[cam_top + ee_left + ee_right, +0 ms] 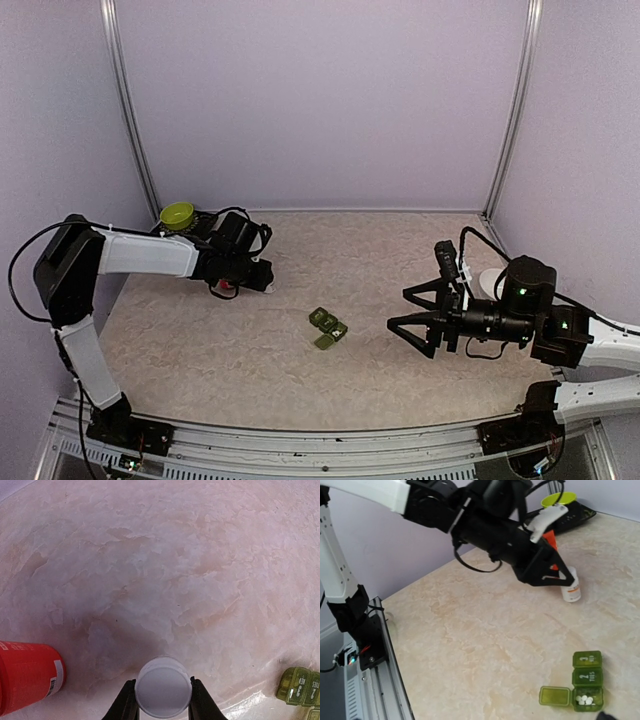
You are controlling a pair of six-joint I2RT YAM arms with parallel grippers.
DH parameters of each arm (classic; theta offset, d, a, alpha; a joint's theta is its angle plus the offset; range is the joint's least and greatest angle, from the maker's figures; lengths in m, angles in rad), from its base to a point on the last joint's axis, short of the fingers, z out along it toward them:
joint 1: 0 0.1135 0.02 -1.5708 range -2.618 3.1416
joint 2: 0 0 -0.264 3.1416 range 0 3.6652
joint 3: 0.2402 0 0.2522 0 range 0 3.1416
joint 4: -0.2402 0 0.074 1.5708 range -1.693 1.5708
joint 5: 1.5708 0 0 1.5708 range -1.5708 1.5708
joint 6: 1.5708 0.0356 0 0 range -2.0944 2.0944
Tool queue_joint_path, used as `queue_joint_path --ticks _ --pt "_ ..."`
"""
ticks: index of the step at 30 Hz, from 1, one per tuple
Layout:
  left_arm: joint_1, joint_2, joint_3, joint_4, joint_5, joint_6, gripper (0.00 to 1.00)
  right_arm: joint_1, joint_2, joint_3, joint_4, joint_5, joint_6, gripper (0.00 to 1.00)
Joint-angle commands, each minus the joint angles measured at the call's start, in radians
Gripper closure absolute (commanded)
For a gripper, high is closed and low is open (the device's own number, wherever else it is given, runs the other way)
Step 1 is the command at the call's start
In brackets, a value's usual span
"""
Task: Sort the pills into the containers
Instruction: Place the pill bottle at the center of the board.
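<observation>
The green three-compartment container strip (328, 327) lies mid-table. In the right wrist view the strip (587, 672) has two lids shut. Its nearest compartment is open, with the lid (555, 696) folded out and a few white pills (584, 699) inside. My left gripper (258, 282) is low on the table, its fingers (129, 702) pressed on both sides of a small white bottle (163, 686), which also shows in the right wrist view (571, 587). My right gripper (398, 309) is open and empty, right of the strip. Its fingers are out of its own wrist view.
A red bottle (27, 682) stands just left of the white bottle, by the left gripper (226, 290). A yellow-green bowl (177, 213) sits at the back left. The strip's end (300, 686) shows at the left wrist view's lower right. Purple walls enclose the table.
</observation>
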Motion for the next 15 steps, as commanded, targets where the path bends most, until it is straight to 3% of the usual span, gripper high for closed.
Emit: queue_joint_path --ticks 1,4,15 --pt "-0.002 0.059 0.047 0.048 -0.062 0.01 0.91 -0.007 -0.019 0.012 -0.013 0.015 -0.005 0.0" --pt "-0.002 0.087 0.058 0.05 -0.103 0.016 0.9 -0.007 -0.03 0.0 -0.008 0.016 -0.001 0.0" --pt "-0.001 0.116 0.073 0.054 -0.144 0.017 0.61 -0.007 0.009 -0.013 0.017 0.016 -0.005 0.0"
